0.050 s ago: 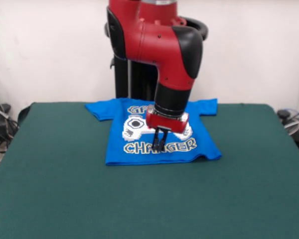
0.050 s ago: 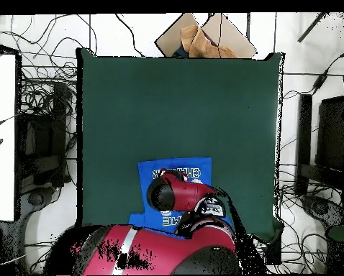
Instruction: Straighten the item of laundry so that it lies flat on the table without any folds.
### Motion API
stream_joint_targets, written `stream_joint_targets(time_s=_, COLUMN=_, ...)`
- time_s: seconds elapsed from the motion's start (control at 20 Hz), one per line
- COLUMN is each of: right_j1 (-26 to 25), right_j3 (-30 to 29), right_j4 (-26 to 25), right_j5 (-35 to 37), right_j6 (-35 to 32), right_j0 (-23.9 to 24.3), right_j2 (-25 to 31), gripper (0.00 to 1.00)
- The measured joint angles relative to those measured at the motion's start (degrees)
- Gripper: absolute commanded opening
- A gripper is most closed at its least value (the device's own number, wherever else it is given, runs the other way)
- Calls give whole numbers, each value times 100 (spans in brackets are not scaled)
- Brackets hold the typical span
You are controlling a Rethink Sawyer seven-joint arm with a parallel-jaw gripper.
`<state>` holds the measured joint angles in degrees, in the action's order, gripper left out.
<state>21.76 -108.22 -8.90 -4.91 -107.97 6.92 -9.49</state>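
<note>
Blue tee spread out on the green desk, claw parked right on the print

The desk (image 1: 55, 189) fills most of the front view. The red arm (image 1: 164, 45) drops from top center onto the T-shirt (image 1: 114, 149), which lies mostly flat at upper center, its lower right hem a bit rumpled. The claw (image 1: 161, 142) looks pinched narrow, tips at the "CHANGER" lettering; can't tell if it's gripping fabric.

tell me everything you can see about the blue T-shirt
The T-shirt is small, bright blue and short-sleeved, with a white-grey game controller print and yellow-outlined lettering. It lies spread, print up, on the green table, on the side nearest the robot, sleeves out, mostly flat. The hand points down onto its print; actual contact is unclear.
</note>
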Motion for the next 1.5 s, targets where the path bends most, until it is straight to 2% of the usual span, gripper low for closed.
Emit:
stream_joint_targets(time_s=0.3, right_j1=-66, right_j3=-138, right_j4=-1, right_j5=-523, right_j6=0, right_j0=-92, right_j2=-108, gripper=0)
stream_joint_targets(time_s=1.0, right_j1=-187, right_j3=-305, right_j4=-5, right_j5=-1246, right_j6=0, right_j0=-178, right_j2=-228, gripper=0)
stream_joint_targets(time_s=1.5, right_j1=-248, right_j3=-342, right_j4=-389, right_j5=-1668, right_j6=0, right_j0=-79, right_j2=-228, gripper=0)
